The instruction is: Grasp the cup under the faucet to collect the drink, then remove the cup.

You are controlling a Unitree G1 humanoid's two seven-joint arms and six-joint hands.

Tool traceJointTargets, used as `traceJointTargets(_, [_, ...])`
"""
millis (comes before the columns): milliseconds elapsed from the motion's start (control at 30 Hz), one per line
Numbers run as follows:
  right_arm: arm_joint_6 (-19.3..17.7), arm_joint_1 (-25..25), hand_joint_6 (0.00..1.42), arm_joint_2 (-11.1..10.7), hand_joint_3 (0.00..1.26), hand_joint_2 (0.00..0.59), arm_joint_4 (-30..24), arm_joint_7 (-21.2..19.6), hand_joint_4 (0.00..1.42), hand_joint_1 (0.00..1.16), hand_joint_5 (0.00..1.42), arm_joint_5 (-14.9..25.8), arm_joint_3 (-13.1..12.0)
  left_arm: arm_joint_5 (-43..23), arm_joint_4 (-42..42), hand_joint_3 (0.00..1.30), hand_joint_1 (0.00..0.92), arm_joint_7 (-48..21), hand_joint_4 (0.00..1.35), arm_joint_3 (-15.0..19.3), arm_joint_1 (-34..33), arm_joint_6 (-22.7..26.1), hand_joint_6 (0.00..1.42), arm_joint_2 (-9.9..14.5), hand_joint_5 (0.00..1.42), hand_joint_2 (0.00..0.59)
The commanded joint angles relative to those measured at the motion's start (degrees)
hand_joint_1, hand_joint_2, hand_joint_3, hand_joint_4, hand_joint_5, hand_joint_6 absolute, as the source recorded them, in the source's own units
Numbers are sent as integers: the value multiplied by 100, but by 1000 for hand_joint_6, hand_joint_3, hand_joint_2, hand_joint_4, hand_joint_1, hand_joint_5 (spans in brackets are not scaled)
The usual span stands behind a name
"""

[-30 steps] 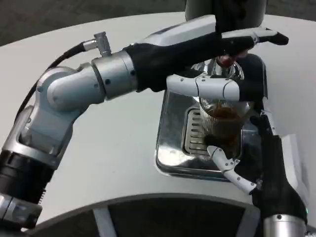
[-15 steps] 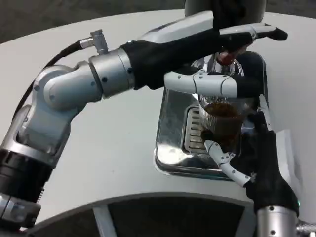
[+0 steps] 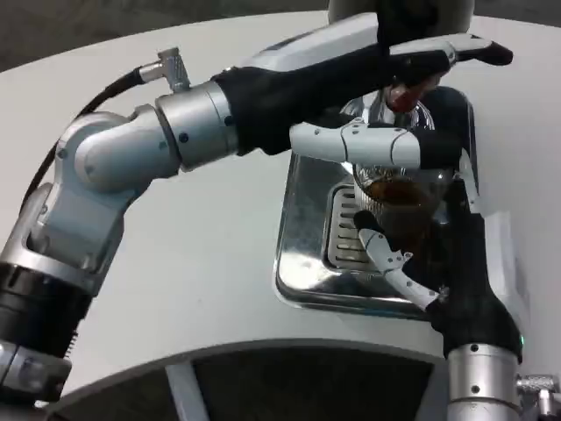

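Keep your right hand [image 3: 438, 263] steady, its fingers [image 3: 390, 259] open around the cup [image 3: 394, 206], which sits under the faucet [image 3: 399, 96] on the drip tray [image 3: 302, 237], while your left hand [image 3: 394, 105] stays open by the faucet, and lift only once the flow stops.

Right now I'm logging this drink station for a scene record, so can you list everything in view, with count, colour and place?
Cup: one, clear, holding brown drink, on the drip tray under the faucet.
Faucet: one, metal with a red part, above the cup.
Drip tray: one, shiny silver with a slotted grate, right of centre on the table.
Dispenser body: one, grey, top edge behind the tray.
Table: one, white, round-edged.
Left hand: one, white and black, reaching at the faucet above the cup.
Right hand: one, white and black, open around the cup from the right.
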Motion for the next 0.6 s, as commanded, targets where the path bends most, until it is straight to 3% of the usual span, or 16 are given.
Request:
traceJointTargets(33, [63, -80, 178, 199, 47, 253, 62, -72, 67, 667, 155, 64, -5, 113, 116, 115, 0, -197, 0, -54, 78, 51, 147, 150, 37, 113])
traceJointTargets(600, [211, -410, 174, 188, 47, 253, 366, -51, 67, 667, 149, 145, 1, 105, 162, 115, 0, -182, 0, 8, 63, 37, 157, 171, 38, 114])
